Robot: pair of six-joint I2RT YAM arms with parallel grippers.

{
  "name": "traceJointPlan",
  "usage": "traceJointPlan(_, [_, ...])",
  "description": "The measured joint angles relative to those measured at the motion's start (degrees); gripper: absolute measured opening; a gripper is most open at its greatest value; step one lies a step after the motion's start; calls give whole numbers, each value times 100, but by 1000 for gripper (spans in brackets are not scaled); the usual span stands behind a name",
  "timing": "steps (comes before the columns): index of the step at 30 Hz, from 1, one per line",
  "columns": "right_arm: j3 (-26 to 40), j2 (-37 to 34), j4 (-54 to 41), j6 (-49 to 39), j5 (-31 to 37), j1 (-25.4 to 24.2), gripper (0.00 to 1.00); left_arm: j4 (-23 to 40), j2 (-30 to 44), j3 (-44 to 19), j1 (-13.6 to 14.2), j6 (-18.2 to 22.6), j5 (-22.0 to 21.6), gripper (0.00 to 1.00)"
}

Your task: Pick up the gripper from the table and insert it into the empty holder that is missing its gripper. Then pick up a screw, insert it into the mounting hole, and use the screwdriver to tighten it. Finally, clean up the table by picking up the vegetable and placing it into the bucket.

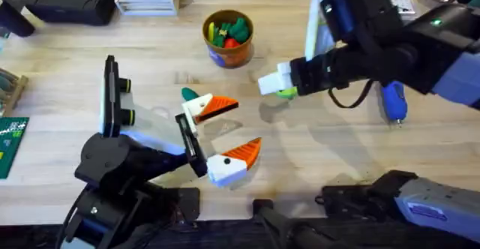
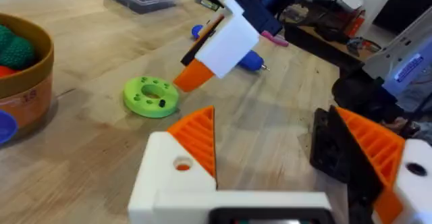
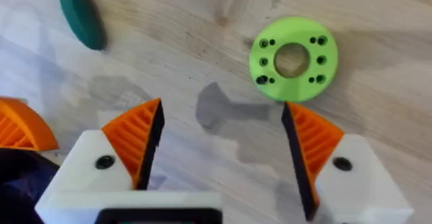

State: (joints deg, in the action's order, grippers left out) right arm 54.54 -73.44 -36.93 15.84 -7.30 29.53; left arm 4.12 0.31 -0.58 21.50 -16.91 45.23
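Two grippers hang over the table [image 1: 67, 121] with jaws spread, grasping nothing. The right gripper [image 3: 219, 150] hovers above the green disc [image 3: 292, 59] mid-table, the vegetable [image 3: 81, 15] lying apart from it. The left gripper [image 1: 225, 133] is nearer the front edge. The bucket [image 1: 228, 35] stands toward the back edge, the screwdriver [image 1: 394, 103] toward the right edge.

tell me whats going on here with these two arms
Neither arm holds anything right now. The right tool hangs open over the table, just short of a green disc, with the dark green toy vegetable lying off to one side. The left tool is open too, nearer the front edge. The bucket already holds toy food, and the blue screwdriver lies untouched.
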Motion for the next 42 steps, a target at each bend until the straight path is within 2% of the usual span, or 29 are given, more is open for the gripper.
traceJointPlan(8, [0, -96, 138, -397, 421, 180, 995, 0, 1, 0, 0, 0, 0, 985])
traceJointPlan(18, [0, -794, 140, -605, 513, 187, 996, 0, 1, 0, 0, 0, 0, 985])
traceJointPlan(29, [0, -805, 142, -613, 515, 187, 996, 0, -1, 0, 0, 0, 0, 985])
traceJointPlan(35, [0, -805, 327, -913, 517, 187, 994, 0, 1, 0, 0, 0, 0, 985])
traceJointPlan(39, [0, -869, 411, -1073, 620, 187, 937, 0, 1, 0, 0, 0, 0, 985])
traceJointPlan(42, [0, -1040, 413, -1131, 655, 187, 851, 0, 1, 0, 0, 0, 0, 985])
